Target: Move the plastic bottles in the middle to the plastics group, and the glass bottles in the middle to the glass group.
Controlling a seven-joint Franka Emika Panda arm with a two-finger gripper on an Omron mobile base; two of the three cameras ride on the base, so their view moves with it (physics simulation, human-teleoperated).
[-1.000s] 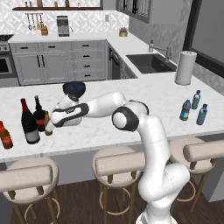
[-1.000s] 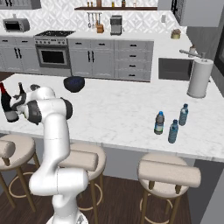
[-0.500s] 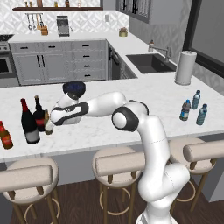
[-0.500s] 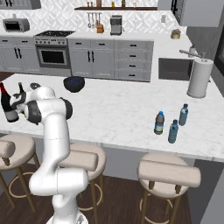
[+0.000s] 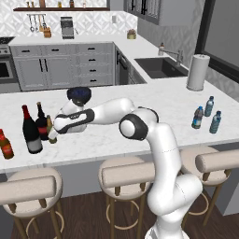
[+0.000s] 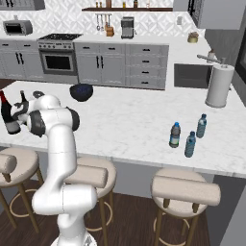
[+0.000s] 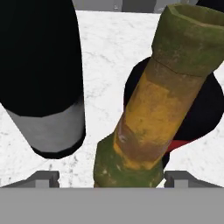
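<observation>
Amber beer bottle (image 7: pixel 148 109), slim and upright, stands on the white marble counter (image 5: pixel 140 126) near its left end, just beside the squat dark bottle with red label (image 5: pixel 41 122). Tall dark wine bottle (image 5: pixel 30 130), red neck foil and pale grey label, stands upright towards the front edge. Three small blue-tinted water bottles (image 5: pixel 207 115) stand clustered near the right end.

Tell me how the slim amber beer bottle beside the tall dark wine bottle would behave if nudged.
The slim amber beer bottle is tall over a narrow base, so it would probably tip rather than slide. It looks rigid, likely glass, so breakable. The tall dark wine bottle stands close, so a fall might strike it.
</observation>
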